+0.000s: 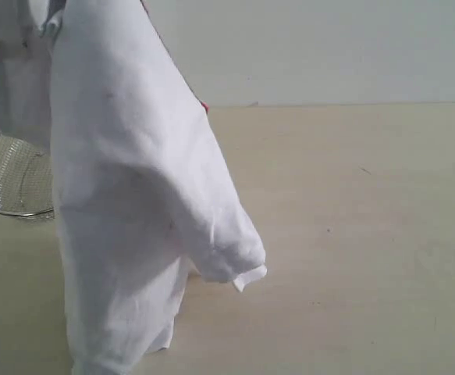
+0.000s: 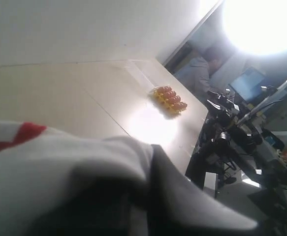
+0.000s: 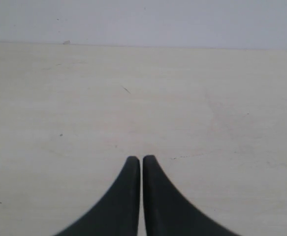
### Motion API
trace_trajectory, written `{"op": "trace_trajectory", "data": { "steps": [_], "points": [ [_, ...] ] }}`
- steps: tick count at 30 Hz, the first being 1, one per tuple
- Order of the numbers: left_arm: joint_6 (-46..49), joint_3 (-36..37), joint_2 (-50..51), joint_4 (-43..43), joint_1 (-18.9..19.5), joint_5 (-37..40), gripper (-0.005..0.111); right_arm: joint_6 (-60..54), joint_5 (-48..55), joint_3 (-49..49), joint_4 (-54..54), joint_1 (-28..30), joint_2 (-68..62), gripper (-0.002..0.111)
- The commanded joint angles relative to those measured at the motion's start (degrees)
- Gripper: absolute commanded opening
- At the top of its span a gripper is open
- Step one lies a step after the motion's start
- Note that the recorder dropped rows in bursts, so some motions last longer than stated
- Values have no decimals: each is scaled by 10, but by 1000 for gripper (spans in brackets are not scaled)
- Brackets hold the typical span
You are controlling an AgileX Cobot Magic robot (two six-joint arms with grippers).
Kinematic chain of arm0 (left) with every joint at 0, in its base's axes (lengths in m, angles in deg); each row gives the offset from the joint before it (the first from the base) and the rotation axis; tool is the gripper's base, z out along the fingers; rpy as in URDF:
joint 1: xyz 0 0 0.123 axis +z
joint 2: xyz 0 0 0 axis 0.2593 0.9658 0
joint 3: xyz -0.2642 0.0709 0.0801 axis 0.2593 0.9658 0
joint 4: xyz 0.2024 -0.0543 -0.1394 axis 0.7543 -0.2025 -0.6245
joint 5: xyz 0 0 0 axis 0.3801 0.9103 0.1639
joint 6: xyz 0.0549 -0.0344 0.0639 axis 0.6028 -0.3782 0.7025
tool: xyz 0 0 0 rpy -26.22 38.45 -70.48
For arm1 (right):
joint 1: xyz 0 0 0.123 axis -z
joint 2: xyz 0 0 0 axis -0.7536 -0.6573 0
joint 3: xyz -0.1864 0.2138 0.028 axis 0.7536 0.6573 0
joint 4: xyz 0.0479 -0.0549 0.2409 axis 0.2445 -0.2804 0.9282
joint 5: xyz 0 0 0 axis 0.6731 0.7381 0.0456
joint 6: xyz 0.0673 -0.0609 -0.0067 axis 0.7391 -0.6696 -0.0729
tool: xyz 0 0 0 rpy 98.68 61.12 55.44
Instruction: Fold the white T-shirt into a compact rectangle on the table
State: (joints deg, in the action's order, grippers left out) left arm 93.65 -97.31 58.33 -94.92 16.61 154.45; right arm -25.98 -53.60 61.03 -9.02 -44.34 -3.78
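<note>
The right pincer (image 3: 141,167) is hovering clenched and empty above the counter (image 1: 352,195). The left pincer, buried in cloth, is seemingly clamping the white T-shirt (image 1: 133,195), hanging bunched above the counter; single-handed lowering is risking a crumpled heap.

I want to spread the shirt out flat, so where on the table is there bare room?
Bare: the broad stretch of table right of the hanging white T-shirt, back to its far edge; the shut right tool faces bare tabletop. Crowded: the left, where the shirt dangles in front of a wire basket.
</note>
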Motion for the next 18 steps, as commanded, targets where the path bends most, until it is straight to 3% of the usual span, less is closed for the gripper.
{"op": "trace_trajectory", "data": {
  "steps": [1, 9, 12, 15, 18],
  "points": [
    [7, 2, -15, -18, -3, 2, 4, 0, -5, 0, -1, 4, 4, 0],
    [-17, 2, -32, 17, -9, 2, 4, 0, -5, 0, -1, 4, 4, 0],
    [-42, 2, -32, 50, -21, 2, 4, -51, -18, 0, -24, 4, 4, 0],
    [-42, 2, -32, 73, -33, 2, 4, -121, -61, 0, -38, 4, 4, 0],
    [-42, 2, -32, 71, -34, 2, 4, -58, -151, 0, 40, 2, 4, 0]
  ]
}}
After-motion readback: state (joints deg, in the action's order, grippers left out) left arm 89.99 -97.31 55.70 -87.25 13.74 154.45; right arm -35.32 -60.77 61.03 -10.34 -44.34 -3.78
